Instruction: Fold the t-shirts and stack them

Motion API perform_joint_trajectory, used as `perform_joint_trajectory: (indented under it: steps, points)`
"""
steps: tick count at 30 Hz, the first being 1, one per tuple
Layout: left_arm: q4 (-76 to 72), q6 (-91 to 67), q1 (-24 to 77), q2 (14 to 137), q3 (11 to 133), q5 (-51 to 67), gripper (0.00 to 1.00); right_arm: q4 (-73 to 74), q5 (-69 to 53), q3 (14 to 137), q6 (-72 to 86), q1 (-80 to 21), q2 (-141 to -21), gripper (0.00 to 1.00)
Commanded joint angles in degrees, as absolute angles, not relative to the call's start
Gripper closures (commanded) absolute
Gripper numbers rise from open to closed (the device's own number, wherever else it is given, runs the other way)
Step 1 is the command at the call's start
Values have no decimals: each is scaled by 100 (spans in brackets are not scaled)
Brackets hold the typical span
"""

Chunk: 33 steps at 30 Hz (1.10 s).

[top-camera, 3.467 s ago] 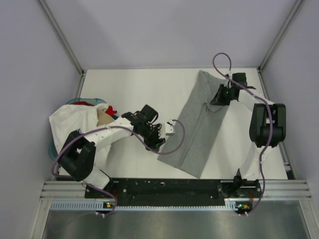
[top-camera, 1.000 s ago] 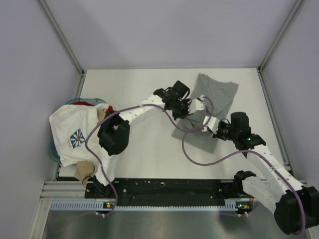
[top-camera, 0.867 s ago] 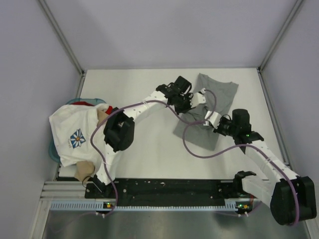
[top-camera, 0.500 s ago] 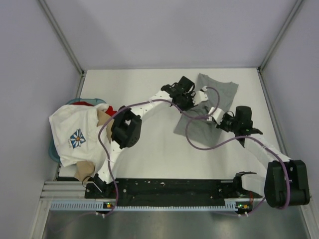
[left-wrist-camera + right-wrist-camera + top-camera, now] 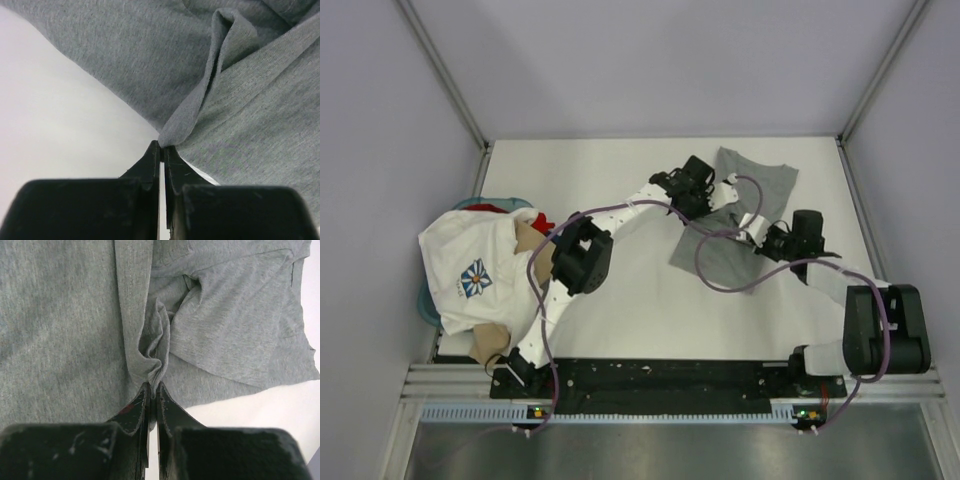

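A heather-grey t-shirt [image 5: 760, 188] lies partly folded at the back right of the table. My left gripper [image 5: 717, 196] is shut on a pinched fold of its cloth [image 5: 186, 116], stretched far across from the left. My right gripper [image 5: 752, 232] is shut on another bunched fold [image 5: 155, 357] at the shirt's near side. The grey cloth fills both wrist views. More t-shirts sit piled at the left edge: a white one with a blue flower print [image 5: 470, 270], a tan one [image 5: 492, 340] under it, and a bit of red [image 5: 492, 209].
A teal basket rim [image 5: 424, 300] shows under the shirt pile. White tabletop [image 5: 620, 290] spreads between pile and grey shirt. A purple cable [image 5: 715, 275] loops over the shirt's near part. Metal frame posts and grey walls enclose the table.
Both grippers have carried the shirt's near half toward the back, so the grey shirt is now shorter and doubled. The right arm's elbow swung down and out; the left arm stretched farther right.
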<state>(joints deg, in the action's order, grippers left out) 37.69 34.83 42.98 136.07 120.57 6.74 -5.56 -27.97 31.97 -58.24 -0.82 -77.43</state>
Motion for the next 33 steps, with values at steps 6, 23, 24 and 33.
perform_joint_trajectory:
  steps: [6, 23, 24, 33]
  points:
    - [3420, 3683, 4342, 13737, 12252, 360, 96, -1019, -2717, 3603, -5819, -35, -8173, 100]
    - [2441, 3191, 4035, 13677, 13087, -143, 54, -1505, -1404, 4597, -3806, 158, -8536, 64]
    - [2661, 3208, 3982, 13432, 13009, 529, 54, -1390, -1728, 4544, -3832, 150, -8273, 61]
    - [3434, 5930, 3841, 11400, 9696, 3339, 56, 1138, -2936, 3507, -5939, -1106, -6206, 39]
